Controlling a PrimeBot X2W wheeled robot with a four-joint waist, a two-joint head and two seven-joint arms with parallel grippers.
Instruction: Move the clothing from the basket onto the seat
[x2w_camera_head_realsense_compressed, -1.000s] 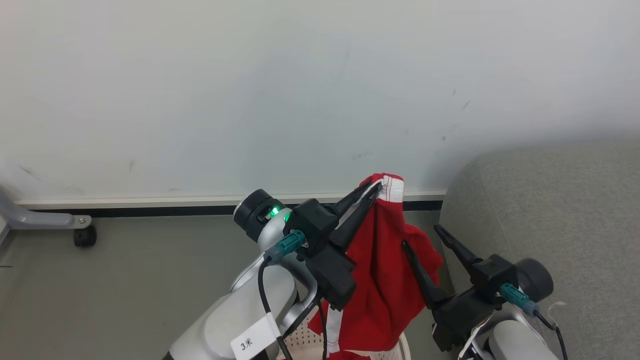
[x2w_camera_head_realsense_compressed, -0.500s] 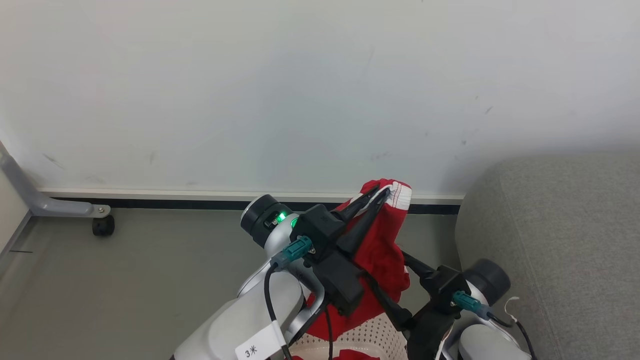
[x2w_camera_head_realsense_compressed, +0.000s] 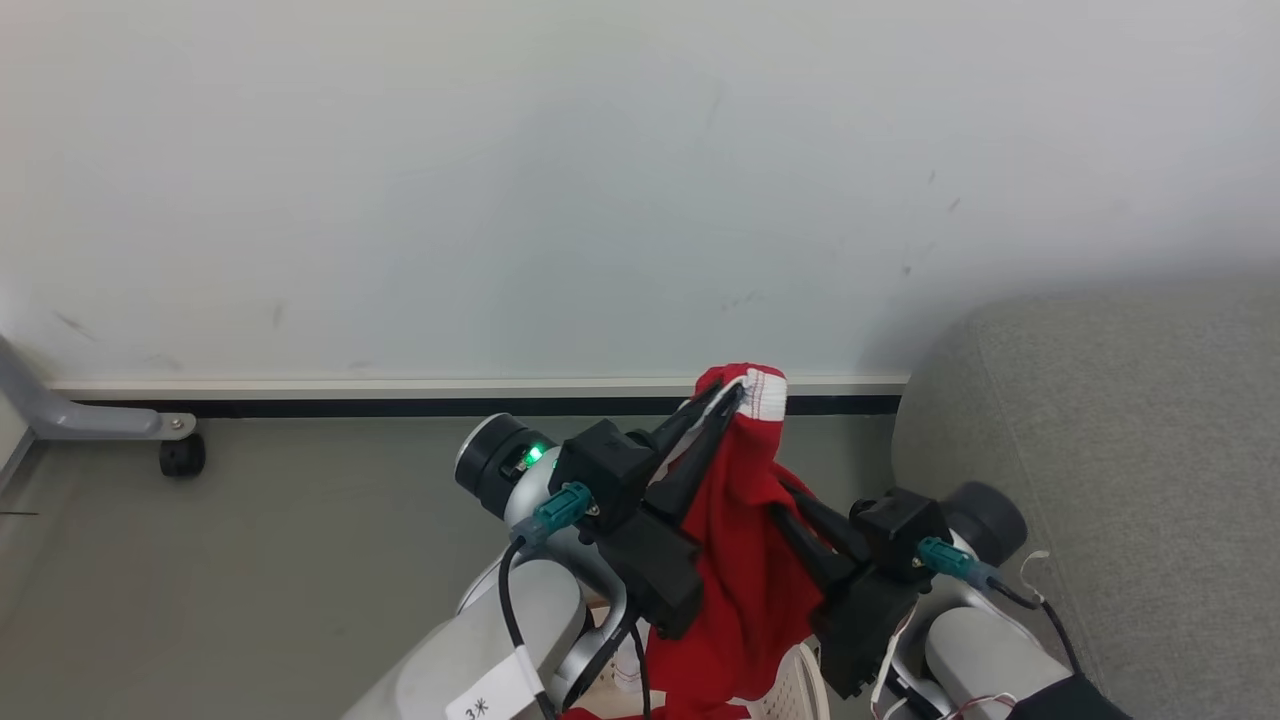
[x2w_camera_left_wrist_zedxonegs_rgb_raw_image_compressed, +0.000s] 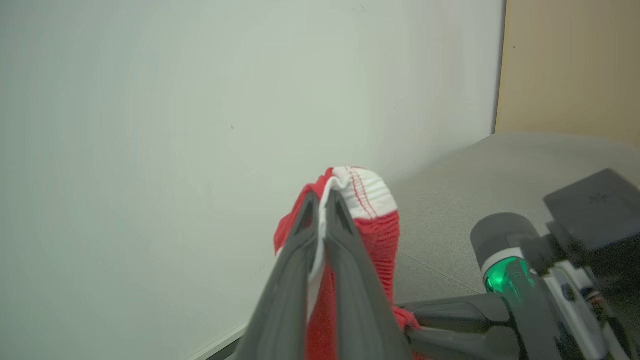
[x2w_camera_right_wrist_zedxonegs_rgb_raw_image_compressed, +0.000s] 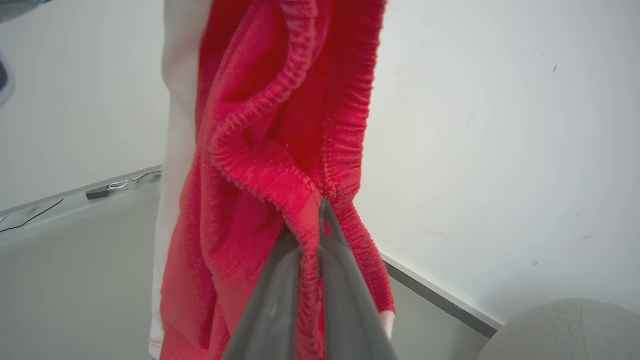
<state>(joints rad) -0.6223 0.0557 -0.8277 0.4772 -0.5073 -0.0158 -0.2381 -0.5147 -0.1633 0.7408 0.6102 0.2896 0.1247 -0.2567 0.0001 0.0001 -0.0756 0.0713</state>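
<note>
A red garment (x2w_camera_head_realsense_compressed: 735, 560) with a white stitched band hangs in the air above the basket (x2w_camera_head_realsense_compressed: 795, 690), whose cream perforated wall peeks out at the bottom edge. My left gripper (x2w_camera_head_realsense_compressed: 728, 398) is shut on the garment's top edge; in the left wrist view its fingertips (x2w_camera_left_wrist_zedxonegs_rgb_raw_image_compressed: 322, 200) pinch the white trim of the clothing (x2w_camera_left_wrist_zedxonegs_rgb_raw_image_compressed: 372, 220). My right gripper (x2w_camera_head_realsense_compressed: 782, 492) is shut on a fold lower on the garment's right side, and in the right wrist view the red fabric (x2w_camera_right_wrist_zedxonegs_rgb_raw_image_compressed: 240, 150) is clamped at its tips (x2w_camera_right_wrist_zedxonegs_rgb_raw_image_compressed: 317, 212). The grey sofa (x2w_camera_head_realsense_compressed: 1100, 450) stands just to the right.
A pale wall with a dark baseboard (x2w_camera_head_realsense_compressed: 400, 405) closes the back. A grey metal leg with a black caster (x2w_camera_head_realsense_compressed: 180, 455) stands on the grey floor at the far left. The sofa's rounded corner (x2w_camera_right_wrist_zedxonegs_rgb_raw_image_compressed: 565, 330) lies close to my right arm.
My right gripper, open and to the right of the garment a second ago, has moved left and shut on a fold. The left gripper keeps its hold. The head camera has shifted slightly.
</note>
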